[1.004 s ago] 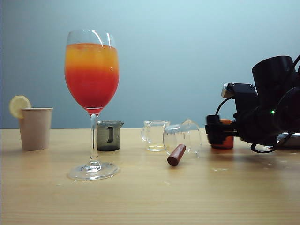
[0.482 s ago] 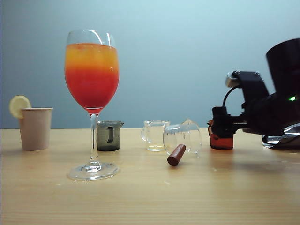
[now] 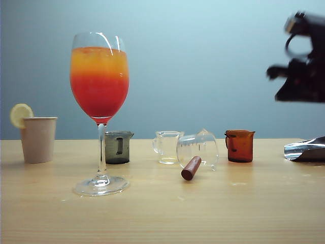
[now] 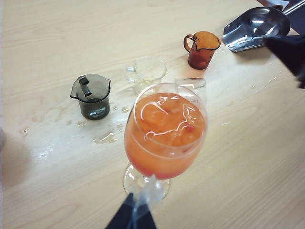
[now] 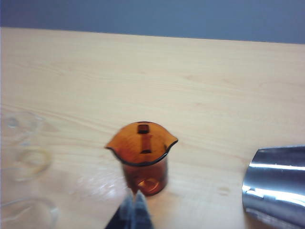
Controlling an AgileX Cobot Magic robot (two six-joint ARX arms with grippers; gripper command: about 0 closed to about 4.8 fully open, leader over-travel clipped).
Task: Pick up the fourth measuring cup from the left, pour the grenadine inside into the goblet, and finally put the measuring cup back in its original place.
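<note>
The amber cup (image 3: 239, 146) stands upright at the right end of the row, free. The right gripper (image 5: 133, 210), fingers closed and empty, hangs high to its right. The left gripper (image 4: 135, 215), closed, sits by the goblet (image 3: 99, 96), farther off

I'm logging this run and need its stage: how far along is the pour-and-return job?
Nearly finished. The goblet already holds red under orange, and the amber cup stands upright on the table, looking empty, with nothing holding it. The right gripper is shut and raised clear of the cup; the left gripper hangs high by the goblet. Nothing looks left except retracting.
</note>
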